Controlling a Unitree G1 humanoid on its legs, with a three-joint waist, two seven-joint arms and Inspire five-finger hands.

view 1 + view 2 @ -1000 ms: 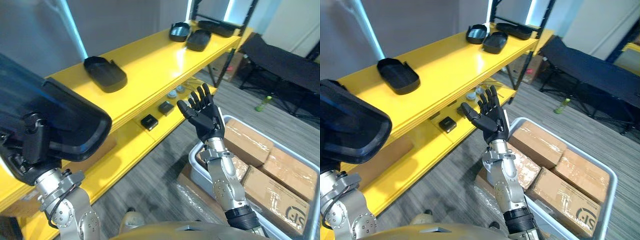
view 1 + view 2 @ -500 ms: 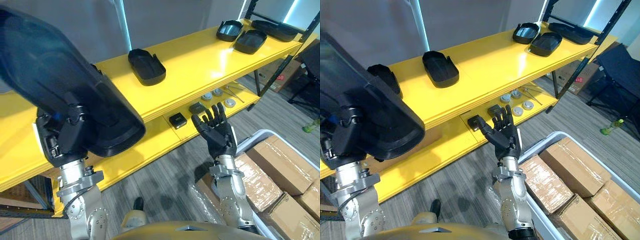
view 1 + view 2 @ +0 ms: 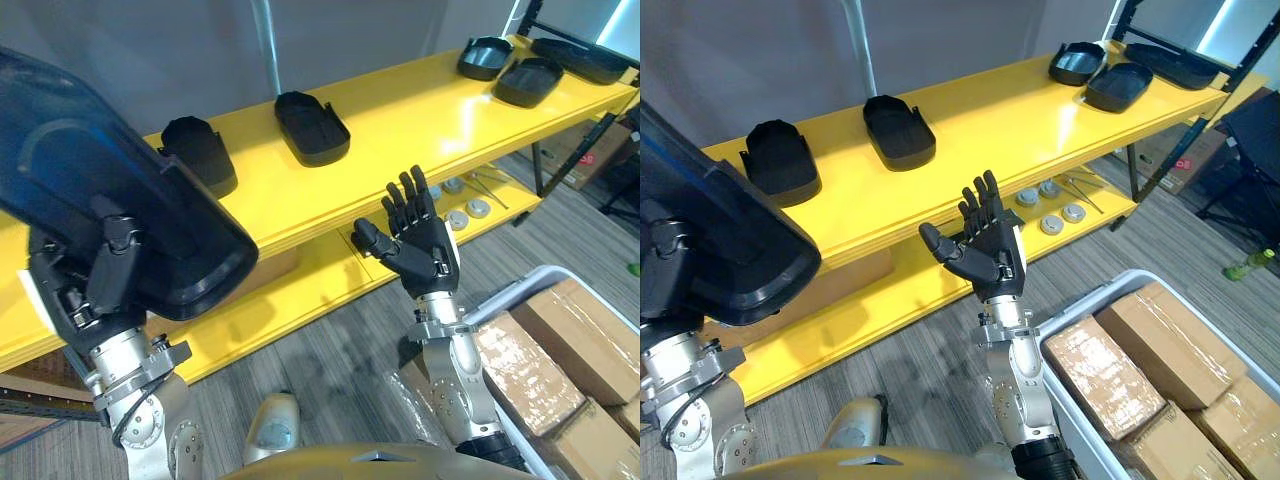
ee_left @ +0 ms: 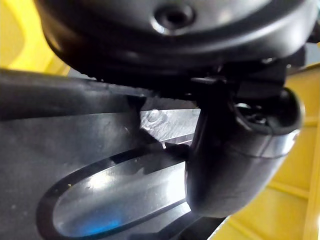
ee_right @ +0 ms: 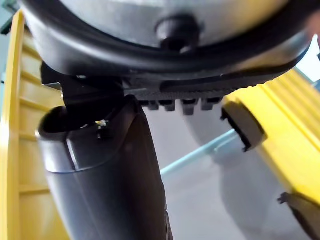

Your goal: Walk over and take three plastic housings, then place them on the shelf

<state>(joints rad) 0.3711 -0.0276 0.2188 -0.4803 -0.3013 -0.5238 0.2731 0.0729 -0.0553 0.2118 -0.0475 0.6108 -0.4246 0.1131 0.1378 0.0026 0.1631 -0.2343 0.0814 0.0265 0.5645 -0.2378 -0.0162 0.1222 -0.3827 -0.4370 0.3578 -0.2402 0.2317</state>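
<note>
Nearest, at the lower left, the left hand (image 3: pixel 95 290) is clamped on a large black housing (image 3: pixel 120 200). Its fingers are curled over the rim, and in the left wrist view the thumb (image 4: pixel 235 160) presses against the dark shell. The housing is in the air, tilted, in front of the left end of the yellow shelf (image 3: pixel 400 125) and apart from it.

Toward the middle, the right hand (image 3: pixel 425 255) is raised with its palm turned to the left. Its fingers are straight and spread, the thumb stands out to the side, and it holds nothing.

Low on the right, a grey bin (image 3: pixel 505 297) stands on the floor, packed with wrapped cardboard boxes (image 3: pixel 590 340).

Behind the right hand runs the shelf's lower board (image 3: pixel 300 290), which carries several round discs (image 3: pixel 478 208) toward its right end.

Above it, the upper board holds 5 more black housings, all open side up. 2 lie near the left end: a near housing (image 3: pixel 200 152) and a second housing (image 3: pixel 312 127) just to its right, apart from each other. 3 sit well away at the far right end. There a rounded housing (image 3: pixel 483 57) and a flat housing (image 3: pixel 530 80) lie close together, and a long housing (image 3: pixel 582 60) lies farthest back.
</note>
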